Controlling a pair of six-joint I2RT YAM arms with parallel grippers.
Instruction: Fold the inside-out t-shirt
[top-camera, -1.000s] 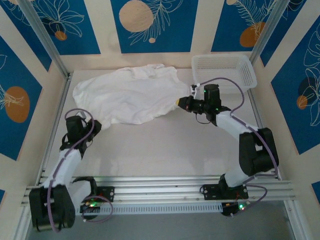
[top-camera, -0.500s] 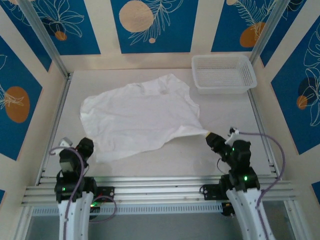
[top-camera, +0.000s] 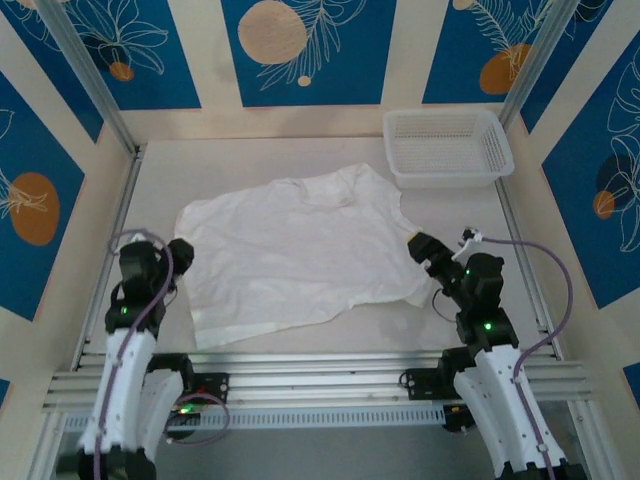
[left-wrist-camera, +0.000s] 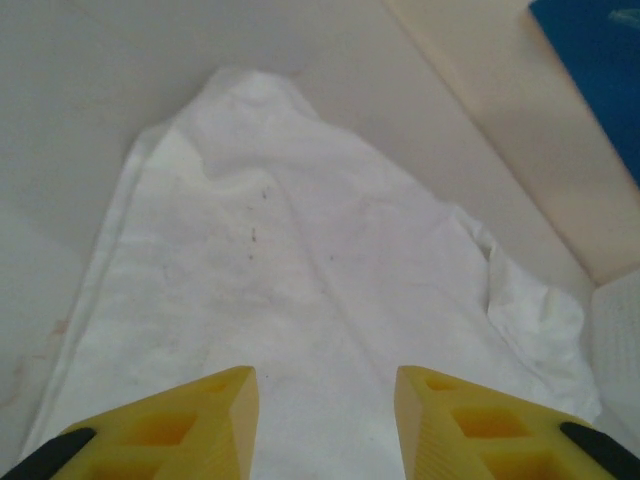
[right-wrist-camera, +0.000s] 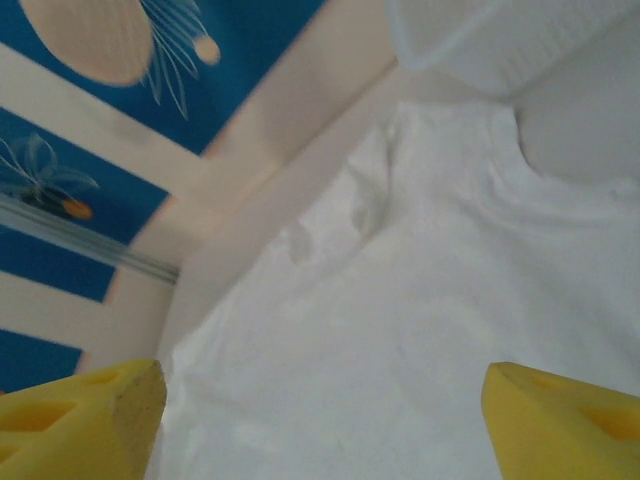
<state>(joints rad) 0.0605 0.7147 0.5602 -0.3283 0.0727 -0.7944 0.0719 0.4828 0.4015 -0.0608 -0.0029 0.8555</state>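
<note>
Where the garment lies: the inside-out t-shirt is spread open and nearly flat on the table, about mid-table, with light wrinkles across the cloth.
Shirt, far right corner: reaches close to the near wall of the white mesh basket, which stands at the far right of the table.
Shirt, near edge: runs slanted, lower on the left than on the right.
Left gripper: just beside the shirt's left edge, well above the table.
Left gripper, jaw state: in the left wrist view the yellow fingers stand moderately apart with nothing between them; the shirt stretches away ahead of the left gripper.
Right gripper: at the shirt's right edge, pointing towards the cloth; contact with the cloth cannot be determined.
Right gripper, jaw state: in the right wrist view the fingers are spread wide, nothing pinched; the shirt lies ahead of the right gripper, and the basket shows at the top.
</note>
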